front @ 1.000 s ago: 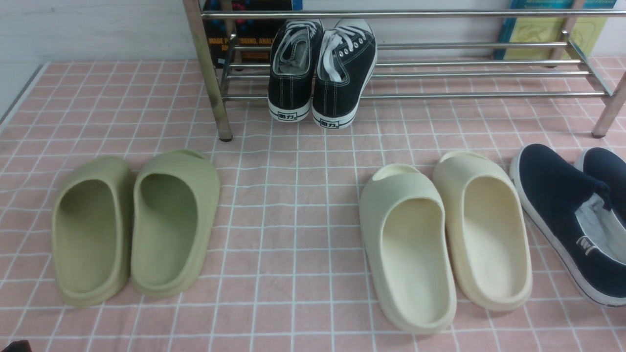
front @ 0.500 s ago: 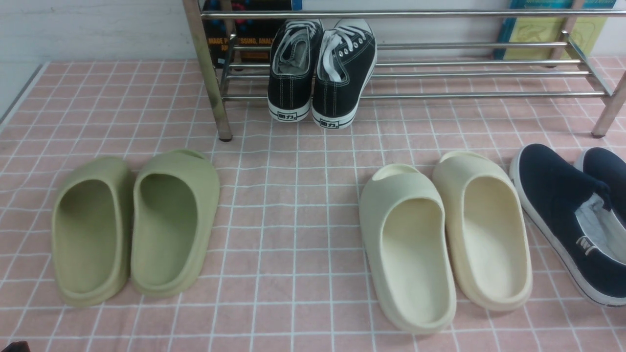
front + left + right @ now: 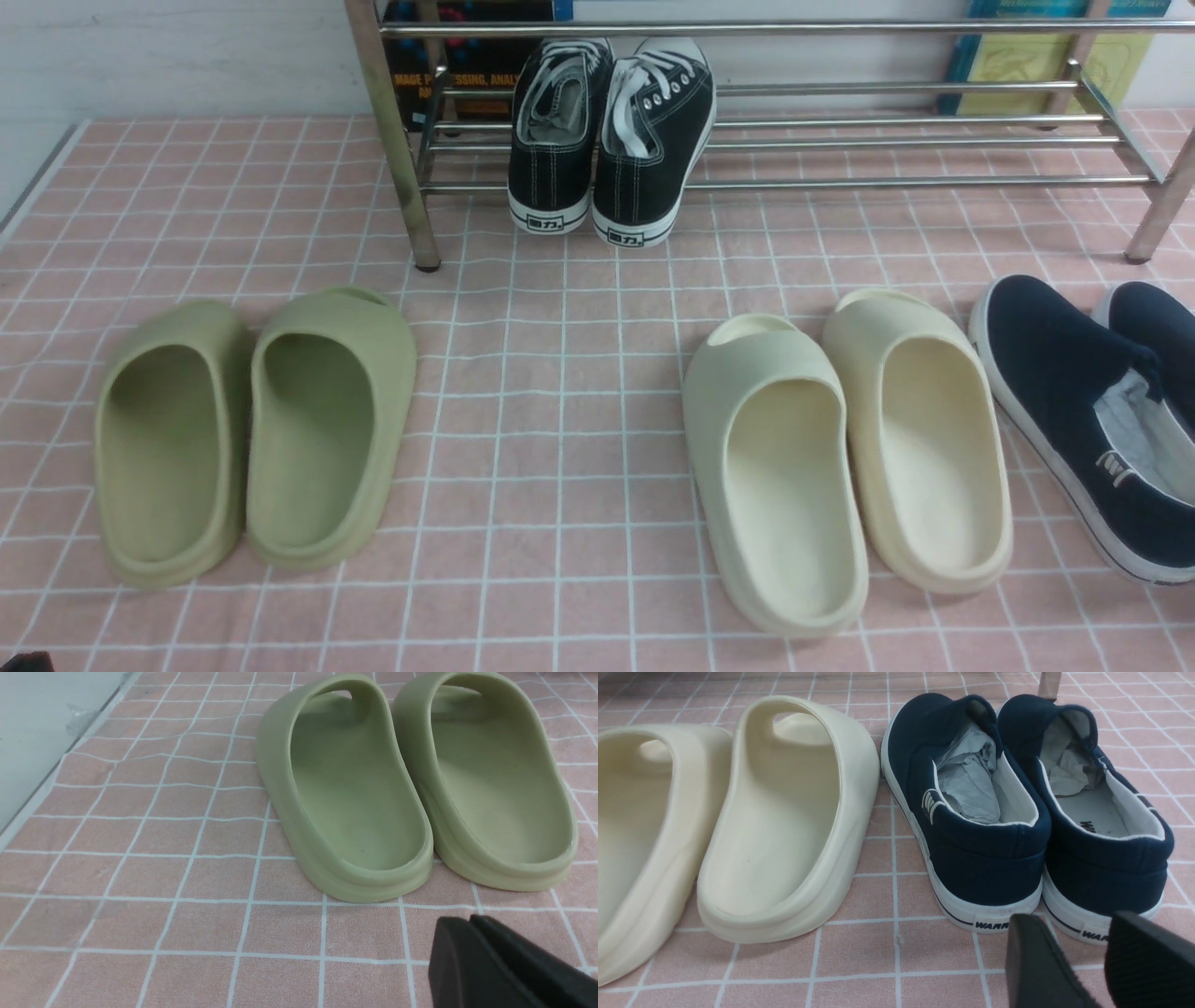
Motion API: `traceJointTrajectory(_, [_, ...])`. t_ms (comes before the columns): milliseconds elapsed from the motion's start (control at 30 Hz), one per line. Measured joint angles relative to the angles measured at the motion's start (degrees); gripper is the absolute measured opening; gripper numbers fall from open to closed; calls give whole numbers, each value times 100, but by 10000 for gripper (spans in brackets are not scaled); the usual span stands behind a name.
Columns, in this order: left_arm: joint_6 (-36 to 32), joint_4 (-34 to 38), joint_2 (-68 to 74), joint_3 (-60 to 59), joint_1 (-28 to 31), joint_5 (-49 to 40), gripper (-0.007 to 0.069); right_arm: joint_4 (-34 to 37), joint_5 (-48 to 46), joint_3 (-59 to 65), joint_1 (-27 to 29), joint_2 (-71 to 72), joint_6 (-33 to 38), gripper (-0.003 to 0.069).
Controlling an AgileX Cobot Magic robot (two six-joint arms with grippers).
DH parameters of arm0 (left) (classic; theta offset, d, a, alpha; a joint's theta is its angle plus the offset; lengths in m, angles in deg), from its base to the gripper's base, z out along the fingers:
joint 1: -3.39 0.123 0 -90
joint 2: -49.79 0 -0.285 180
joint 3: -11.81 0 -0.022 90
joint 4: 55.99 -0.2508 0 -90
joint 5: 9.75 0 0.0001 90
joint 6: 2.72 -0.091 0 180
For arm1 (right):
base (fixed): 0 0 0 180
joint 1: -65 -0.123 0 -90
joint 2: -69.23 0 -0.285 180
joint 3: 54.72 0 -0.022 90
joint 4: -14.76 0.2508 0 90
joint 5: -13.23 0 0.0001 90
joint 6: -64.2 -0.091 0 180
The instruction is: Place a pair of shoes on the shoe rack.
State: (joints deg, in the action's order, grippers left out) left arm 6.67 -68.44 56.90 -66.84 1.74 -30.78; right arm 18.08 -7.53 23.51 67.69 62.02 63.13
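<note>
Two sneakers: black canvas low-top sneakers with white laces and white rubber soles (image 3: 607, 140) sit side by side on the lowest bars of the chrome tube shoe rack (image 3: 896, 140), near its left leg, heels hanging just past the front bar.
Handling: likely light, with soft canvas sides that give when squeezed and firmer rubber soles; not fragile.
Hold point: the heel collar or the sole rim at the heel looks best, since the heels face the robot.
Left gripper (image 3: 472, 947): jaws pressed together, holding nothing, low over the pink checked bench cloth (image 3: 560, 373) just behind the green foam slides (image 3: 411, 784).
Right gripper (image 3: 1083, 961): jaws spread, empty, just behind the heels of the navy slip-on shoes (image 3: 1031, 807).
Edges: the rack's upper bar runs above the sneakers, limiting lift.
Open room: bare cloth lies in front of the rack between the green slides and the cream foam slides (image 3: 840, 448); the rack's bars to the sneakers' right are free.
</note>
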Motion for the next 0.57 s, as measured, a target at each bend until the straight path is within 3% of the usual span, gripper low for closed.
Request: traceJointTrajectory(567, [0,-20,0,0,0,-5,44,-5,0,0,0,0,0,240])
